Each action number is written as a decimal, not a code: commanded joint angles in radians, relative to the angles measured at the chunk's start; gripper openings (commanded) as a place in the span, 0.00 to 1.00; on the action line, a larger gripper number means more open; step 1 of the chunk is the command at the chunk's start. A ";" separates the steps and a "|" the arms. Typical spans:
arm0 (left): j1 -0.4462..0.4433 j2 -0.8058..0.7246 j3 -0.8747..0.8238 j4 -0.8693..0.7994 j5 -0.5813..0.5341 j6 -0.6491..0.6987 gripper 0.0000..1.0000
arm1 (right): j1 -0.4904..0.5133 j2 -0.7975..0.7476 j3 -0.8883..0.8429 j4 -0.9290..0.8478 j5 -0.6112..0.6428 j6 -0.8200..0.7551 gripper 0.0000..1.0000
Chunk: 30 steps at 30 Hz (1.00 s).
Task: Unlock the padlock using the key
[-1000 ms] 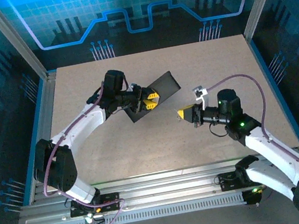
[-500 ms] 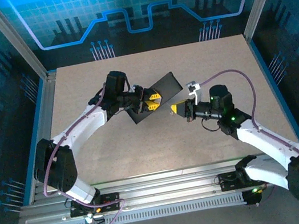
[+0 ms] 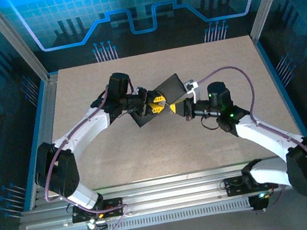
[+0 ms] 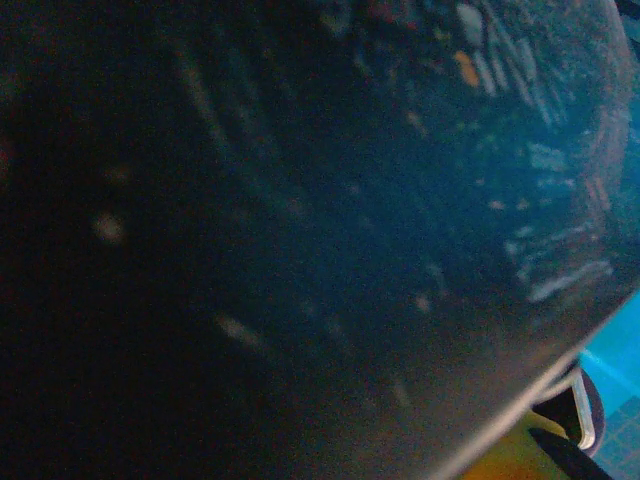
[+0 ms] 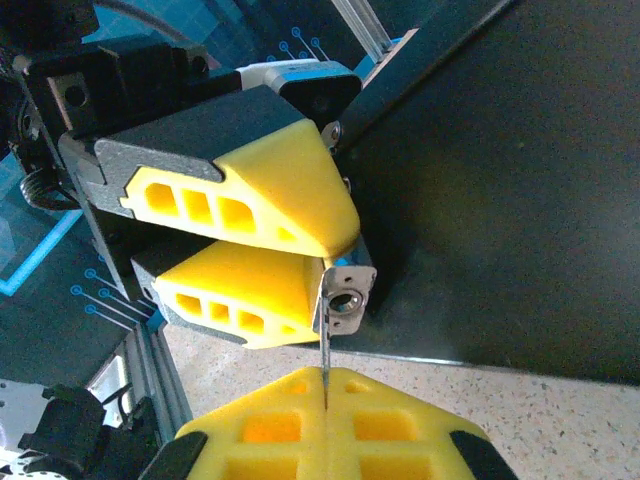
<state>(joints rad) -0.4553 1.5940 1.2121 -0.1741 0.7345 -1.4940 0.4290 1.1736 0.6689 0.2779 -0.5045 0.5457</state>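
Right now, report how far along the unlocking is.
Done: the right gripper is shut on the key; the left gripper looks clamped on the padlock beside the dark box. In hand: the key tip sits at the lock's edge, not yet inserted. Left: insert, turn, open.

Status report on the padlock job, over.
Left gripper shut on the padlock. Right gripper shut on the key, blade reaching the padlock; seated or not, cannot tell. Dark box close behind, nothing blocking the key.

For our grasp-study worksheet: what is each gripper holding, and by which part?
Right gripper pinches the key by its near end; left gripper clamps the padlock by its small silver body.
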 commanded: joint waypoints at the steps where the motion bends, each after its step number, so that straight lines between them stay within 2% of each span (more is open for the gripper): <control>1: -0.004 -0.065 -0.002 0.102 0.065 0.033 0.00 | 0.013 0.005 0.043 0.006 0.003 -0.033 0.00; 30: -0.003 -0.079 -0.014 0.115 0.057 0.039 0.00 | -0.014 0.034 0.031 -0.014 -0.039 0.007 0.00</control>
<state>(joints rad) -0.4545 1.5791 1.1809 -0.1593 0.7345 -1.4910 0.4244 1.2087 0.6765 0.2581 -0.5316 0.5438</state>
